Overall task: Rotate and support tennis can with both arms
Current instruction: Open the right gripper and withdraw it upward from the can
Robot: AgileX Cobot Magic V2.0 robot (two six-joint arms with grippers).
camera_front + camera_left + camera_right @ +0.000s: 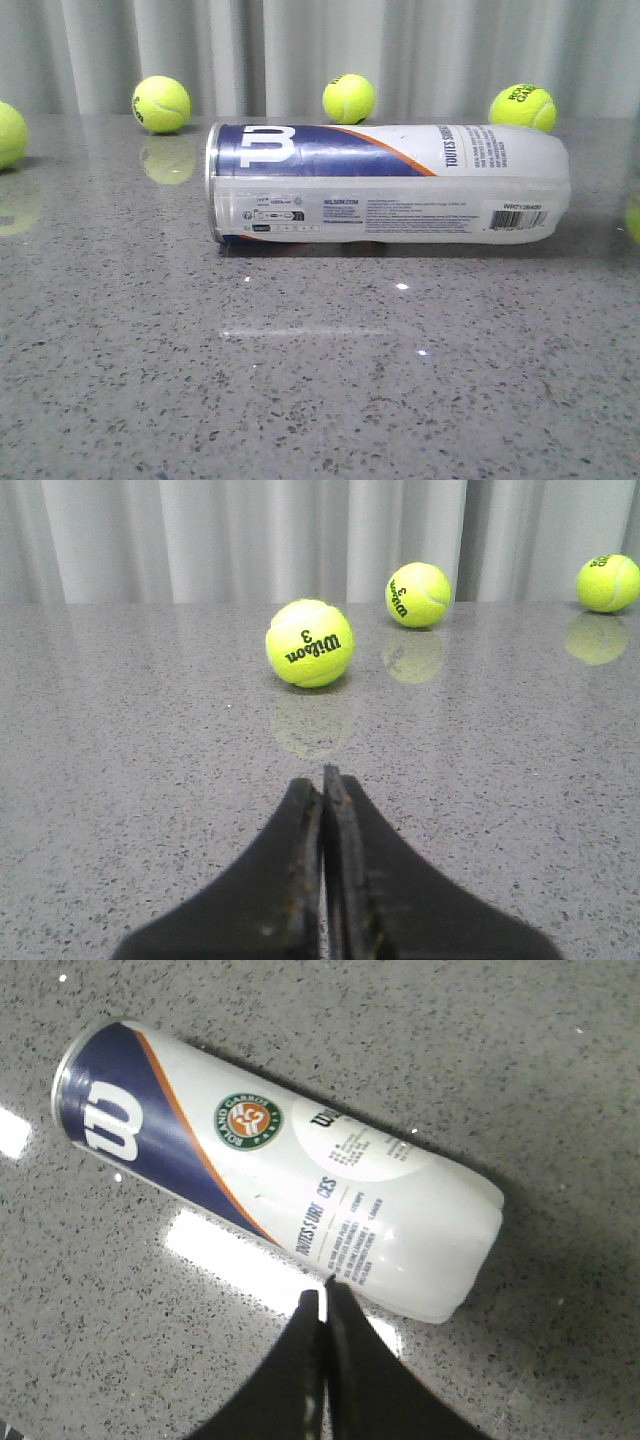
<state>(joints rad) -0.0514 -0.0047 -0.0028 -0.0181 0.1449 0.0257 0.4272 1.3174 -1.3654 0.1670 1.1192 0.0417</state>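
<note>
Nearest the camera in the front view, the grey speckled table (320, 400) shows no arm or gripper. The tennis can (388, 182) lies on its side across the middle of the table, metal rim to the left, rounded white end to the right, barcode facing forward. Nothing touches it.

Right gripper (322, 1305): fingers pressed together, holding nothing, poised above the can's white end, close to the "TOUTES SURFACES" print. From this view the can (270, 1170) lies diagonal, the navy end farther from the fingers.

Left gripper (323, 790): fingers likewise pressed together and empty, held low over bare table, pointed at a tennis ball marked Wilson 3 (309, 642). The can is not in this view, so I judge this arm not yet lined up with it.

Beyond the can, tennis balls sit along the curtain (320, 50): one behind left (161, 104), one behind centre (348, 98), one behind right (523, 106).

Assessment: the approach is still pending. Both grippers must spread before contact. A smooth round tube on a polished top will likely roll if pushed from one side only, so one arm should brace an end while the other turns it. Keep the left arm's path away from the loose balls; a knocked ball could roll under the can
</note>
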